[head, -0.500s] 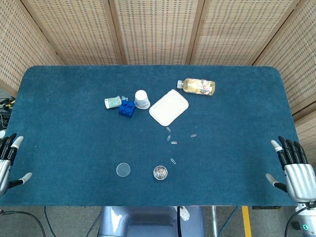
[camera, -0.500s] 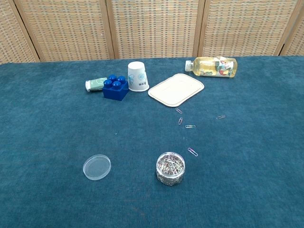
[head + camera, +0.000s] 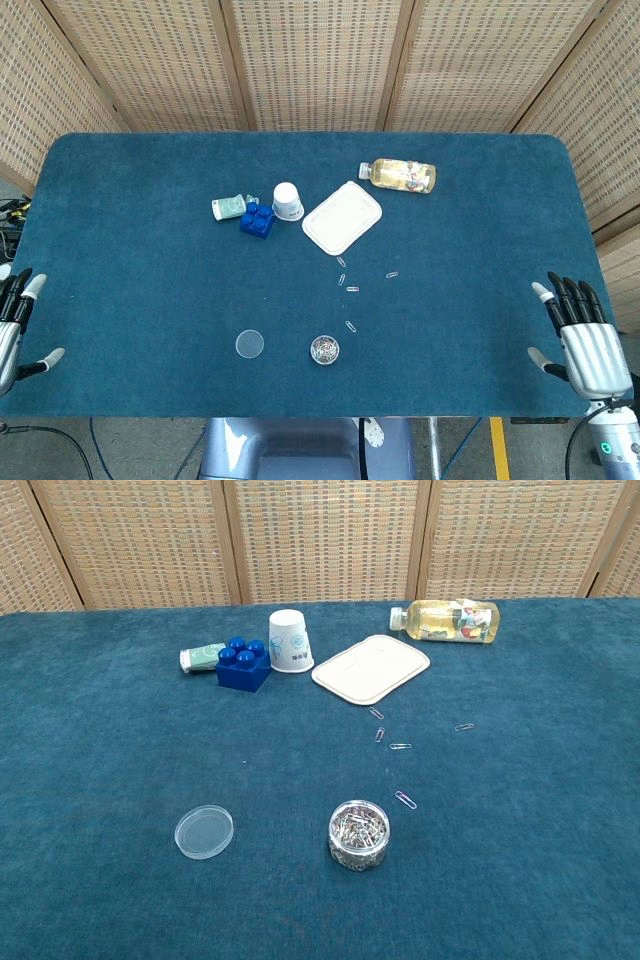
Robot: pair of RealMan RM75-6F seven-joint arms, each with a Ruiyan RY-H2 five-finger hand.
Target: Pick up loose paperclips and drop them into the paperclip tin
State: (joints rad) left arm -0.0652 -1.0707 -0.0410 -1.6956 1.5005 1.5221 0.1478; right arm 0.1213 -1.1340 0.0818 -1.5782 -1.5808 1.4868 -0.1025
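Note:
The open paperclip tin [image 3: 324, 350] [image 3: 358, 834], clear and full of clips, stands near the front middle of the blue table. Its round lid [image 3: 250, 344] [image 3: 204, 832] lies to its left. Several loose paperclips lie beyond the tin: one close by [image 3: 350, 326] [image 3: 405, 799], three in a cluster [image 3: 352, 289] [image 3: 400, 746], one further right [image 3: 392, 274] [image 3: 465, 726]. My left hand [image 3: 14, 330] hangs open at the table's left edge. My right hand [image 3: 582, 340] is open at the right edge. Neither hand shows in the chest view.
A white tray [image 3: 343, 217] [image 3: 371, 667] lies behind the clips. A white cup [image 3: 287, 200] [image 3: 289, 640], a blue block [image 3: 257, 219] [image 3: 243, 664] and a small green tube [image 3: 228, 206] [image 3: 201, 656] sit at back left. A bottle [image 3: 400, 176] [image 3: 448, 619] lies at back right.
My right hand has shifted slightly left, towards the table. The left hand has barely moved. Nothing on the table has changed.

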